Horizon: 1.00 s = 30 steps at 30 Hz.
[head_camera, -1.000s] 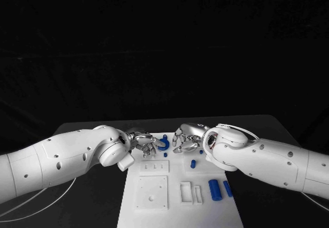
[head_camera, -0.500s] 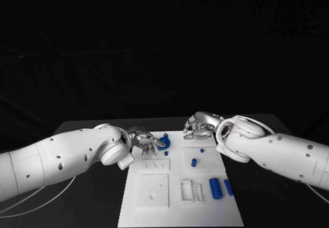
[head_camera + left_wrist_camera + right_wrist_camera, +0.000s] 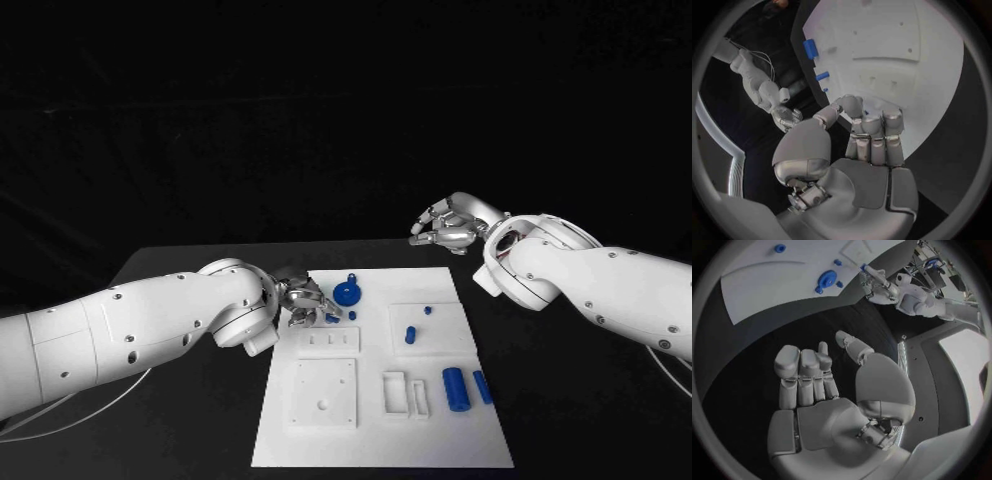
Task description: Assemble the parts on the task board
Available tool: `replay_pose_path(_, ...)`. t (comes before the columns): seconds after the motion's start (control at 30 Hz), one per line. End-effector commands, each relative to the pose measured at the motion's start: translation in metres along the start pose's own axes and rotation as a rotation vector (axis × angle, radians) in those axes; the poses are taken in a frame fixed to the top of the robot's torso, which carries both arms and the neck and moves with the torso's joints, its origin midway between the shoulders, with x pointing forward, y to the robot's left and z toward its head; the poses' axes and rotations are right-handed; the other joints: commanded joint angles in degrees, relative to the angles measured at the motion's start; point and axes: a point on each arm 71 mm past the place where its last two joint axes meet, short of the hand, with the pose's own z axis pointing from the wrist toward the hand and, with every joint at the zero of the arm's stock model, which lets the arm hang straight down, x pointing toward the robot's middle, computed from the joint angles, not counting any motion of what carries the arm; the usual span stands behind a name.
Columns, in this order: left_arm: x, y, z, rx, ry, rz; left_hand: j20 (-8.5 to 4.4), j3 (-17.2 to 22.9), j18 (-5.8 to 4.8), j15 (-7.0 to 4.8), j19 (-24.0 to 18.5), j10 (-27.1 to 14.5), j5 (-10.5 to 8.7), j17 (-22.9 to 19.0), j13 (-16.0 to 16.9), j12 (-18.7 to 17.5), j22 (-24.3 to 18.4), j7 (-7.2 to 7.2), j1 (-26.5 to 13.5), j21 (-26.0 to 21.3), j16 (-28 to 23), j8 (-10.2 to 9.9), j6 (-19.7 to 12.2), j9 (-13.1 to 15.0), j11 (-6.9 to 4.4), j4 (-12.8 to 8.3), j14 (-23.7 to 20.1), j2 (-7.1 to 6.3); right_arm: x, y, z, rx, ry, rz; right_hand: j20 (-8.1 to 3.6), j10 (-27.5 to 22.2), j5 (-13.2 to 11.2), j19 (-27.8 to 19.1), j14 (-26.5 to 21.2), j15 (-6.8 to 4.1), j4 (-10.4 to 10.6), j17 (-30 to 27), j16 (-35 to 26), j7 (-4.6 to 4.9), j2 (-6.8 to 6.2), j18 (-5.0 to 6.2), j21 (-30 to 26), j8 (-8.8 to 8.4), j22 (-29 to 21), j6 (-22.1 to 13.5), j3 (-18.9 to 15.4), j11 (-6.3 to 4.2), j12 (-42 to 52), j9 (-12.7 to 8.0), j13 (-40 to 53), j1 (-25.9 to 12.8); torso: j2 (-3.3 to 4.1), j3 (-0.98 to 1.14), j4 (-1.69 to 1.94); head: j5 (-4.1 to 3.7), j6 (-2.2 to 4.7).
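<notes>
Nearest the robot, two blue cylinders [image 3: 460,387] are seen lying side by side on the near right part of the task board [image 3: 433,440], well on the near side of both hands. Beside them, toward the left hand's side, a white slotted block [image 3: 402,395] and a square white plate [image 3: 322,392] are found. Farther in, a short blue peg [image 3: 408,336] and a smaller blue peg [image 3: 426,311] are set in a raised white panel [image 3: 433,330], between the two hands.

The left hand [image 3: 300,299] is held low at the board's left edge, its fingers curled in; a bit of a small blue part is seen between them in the left wrist view [image 3: 870,137], where the fingertips are bent down over the white board [image 3: 898,65]. Whether a part is pinched cannot be told. Just beside this hand, on its far right, a round blue part [image 3: 346,293] with a small knob rests on the board, and a tiny blue peg [image 3: 351,315] lies just near of it.

Farthest off, the right hand [image 3: 451,225] is raised above the table [image 3: 188,262] beyond the board's far right corner, well apart from every part. In the right wrist view its fingers [image 3: 801,375] are curled and nothing is held, with the round blue part [image 3: 826,279] far beyond them
</notes>
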Motion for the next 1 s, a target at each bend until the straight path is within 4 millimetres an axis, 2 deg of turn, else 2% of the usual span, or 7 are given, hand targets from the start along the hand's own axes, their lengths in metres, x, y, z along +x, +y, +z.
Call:
replay_pose_path(0.03,0.004,0.001,0.0,-0.03,-0.008,0.083,-5.46,0.1,1.39,-2.64,0.7,-0.1,0.07,-0.2,0.7,1.7,0.2,-3.7,0.4,0.7,0.9,-0.4,4.7,8.2,-0.75,-0.3,2.8,0.32,-0.001,0.002,0.001,-0.008,-0.019,0.035,0.12,-0.3,0.4,-0.3,-0.4,0.21,0.1,-0.1,-0.3,0.04,-0.26,8.82,-0.4,-0.38,-0.1,-0.5,-0.1,0.17,-0.3,0.0,-0.1,-0.3,-0.06,0.15,0.12,0.19,-0.28)
replay_pose_path(0.13,0.007,0.002,0.0,-0.035,-0.011,0.109,-5.45,0.2,1.6,-2.77,0.9,-0.5,0.06,-0.3,1.1,2.9,0.2,-3.83,0.3,1.0,1.6,-0.5,4.9,8.4,-0.85,-0.3,2.8,0.43,-0.001,0.002,0.002,-0.007,-0.021,0.035,0.14,-0.3,0.5,-0.3,-0.4,0.22,0.1,-0.1,-0.4,0.04,-0.24,8.82,-0.4,-0.37,-0.1,-0.4,-0.1,0.17,-0.3,0.1,-0.2,-0.3,-0.15,0.15,0.17,0.24,-0.58)
replay_pose_path(0.27,0.008,0.003,0.001,-0.04,-0.024,0.131,-5.41,0.3,1.82,-2.94,1.1,-0.9,0.06,-0.5,1.4,4.4,0.4,-4.0,0.0,1.3,2.6,-0.5,5.4,8.8,-1.02,-0.2,2.8,0.5,-0.001,0.002,0.003,-0.006,-0.022,0.035,0.15,-0.3,0.5,-0.3,-0.4,0.22,0.1,-0.1,-0.4,0.04,-0.24,8.82,-0.4,-0.36,-0.1,-0.4,-0.1,0.17,-0.4,0.1,-0.2,-0.3,-0.23,0.27,0.22,0.41,-0.92)
replay_pose_path(0.6,0.017,0.011,0.005,-0.048,-0.046,0.172,-5.37,0.4,2.03,-3.09,1.2,-1.2,0.1,-0.8,1.5,5.8,0.5,-4.16,-0.1,1.6,3.6,-0.4,5.8,9.2,-1.17,-0.1,2.7,0.62,0.001,0.005,0.005,-0.01,-0.017,0.037,0.19,-0.3,0.9,-0.3,-0.3,0.2,0.1,-0.2,-0.5,0.01,-0.15,8.82,-0.5,-0.32,-0.1,-0.3,-0.2,0.15,-0.4,0.2,-0.3,-0.1,-0.13,0.17,0.09,0.46,-1.28)
replay_pose_path(0.7,0.02,0.011,0.007,-0.049,-0.038,0.173,-5.37,0.5,2.08,-3.13,1.2,-1.3,0.1,-0.9,1.6,6.1,0.5,-4.2,-0.2,1.7,3.8,-0.4,5.8,9.3,-1.21,0.0,2.7,0.62,0.002,0.006,0.005,-0.012,-0.015,0.037,0.19,-0.3,0.9,-0.3,-0.3,0.2,0.0,-0.2,-0.5,0.01,-0.14,8.82,-0.5,-0.32,-0.1,-0.3,-0.2,0.15,-0.5,0.2,-0.3,-0.1,-0.08,0.15,0.09,0.36,-1.38)
replay_pose_path(0.87,0.023,0.015,0.009,-0.056,-0.045,0.176,-5.33,0.5,2.14,-3.19,1.2,-1.4,0.11,-1.0,1.6,6.9,0.6,-4.28,-0.4,1.9,4.3,-0.2,6.2,9.5,-1.26,0.1,2.7,0.65,0.004,0.007,0.005,-0.003,0.0,0.063,0.2,-0.3,1.0,-0.3,-0.3,0.19,0.0,-0.2,-0.5,0.01,-0.07,8.82,-0.5,-0.31,-0.2,-0.3,-0.2,0.14,-0.5,0.2,-0.3,0.0,-0.1,0.16,0.1,-0.29,-1.73)
replay_pose_path(1.0,0.024,0.016,0.01,-0.053,-0.054,0.181,-5.32,0.5,2.17,-3.21,1.1,-1.4,0.13,-1.0,1.6,7.1,0.6,-4.29,-0.5,1.9,4.5,-0.2,6.2,9.5,-1.28,0.1,2.7,0.71,0.005,0.008,0.005,-0.003,0.006,0.069,0.22,-0.3,1.0,-0.3,-0.3,0.18,-0.2,-0.2,-0.6,-0.01,0.13,8.82,-0.6,-0.33,-0.2,-0.3,-0.2,0.13,-0.5,0.3,-0.4,0.2,-0.08,0.16,0.08,-0.23,-1.71)
